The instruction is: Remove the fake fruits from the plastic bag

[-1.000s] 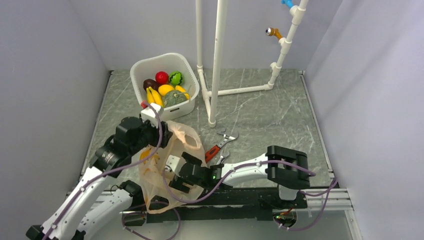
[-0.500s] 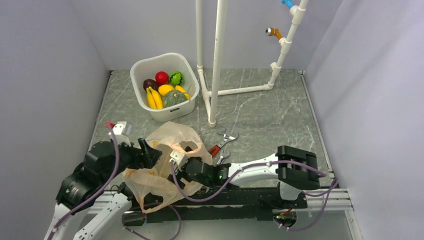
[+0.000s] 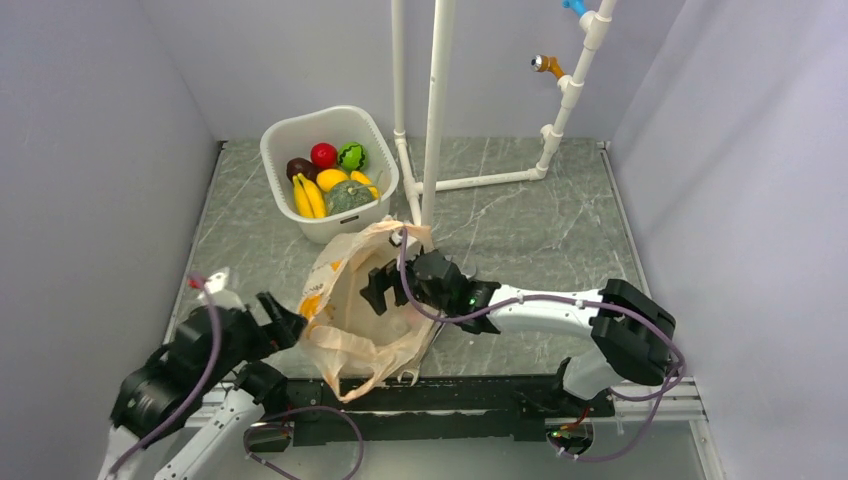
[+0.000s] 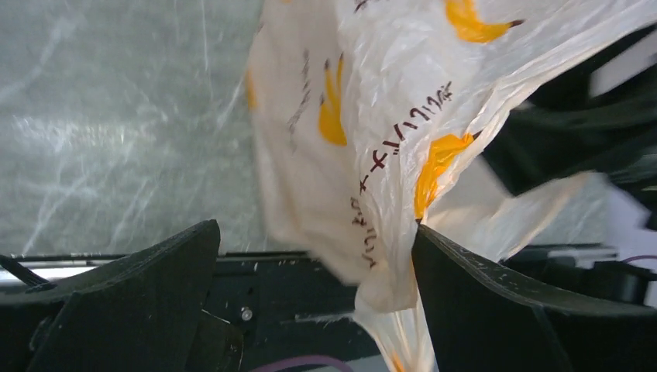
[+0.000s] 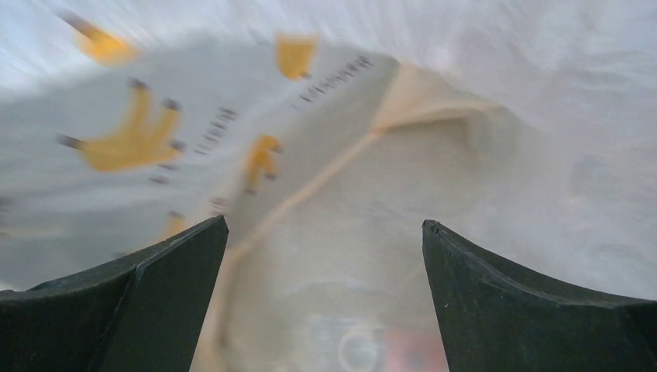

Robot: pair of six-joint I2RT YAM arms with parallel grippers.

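Top: 1 bag (image 3: 345, 305) lay on table (image 3: 520, 215), near 1 tub (image 3: 290, 125) w/ bananas (image 3: 308, 195), 1 squash (image 3: 347, 197), 1 striped ball (image 3: 351, 156), 1 orange ball (image 3: 331, 179), 1 red ball (image 3: 323, 154), 1 maroon fruit (image 3: 300, 168). L gripper (image 3: 285, 318) sat raised beside bag; R gripper (image 3: 378, 288) stretched fwd at bag's mouth.
L wrist: bag (image 4: 387, 77) hung btwn L gripper's (image 4: 314, 229) released jaws; dark print unreadable.
R wrist: R gripper (image 5: 325, 225) jaws spread wide, bag (image 5: 465, 139) all round.

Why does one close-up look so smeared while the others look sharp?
Right wrist view: banana print on the plastic bag is smeared, probably motion or closeness. Left wrist view: print mostly crisp, soft only at the bag's lower edge. Top view: sharp and evenly lit.
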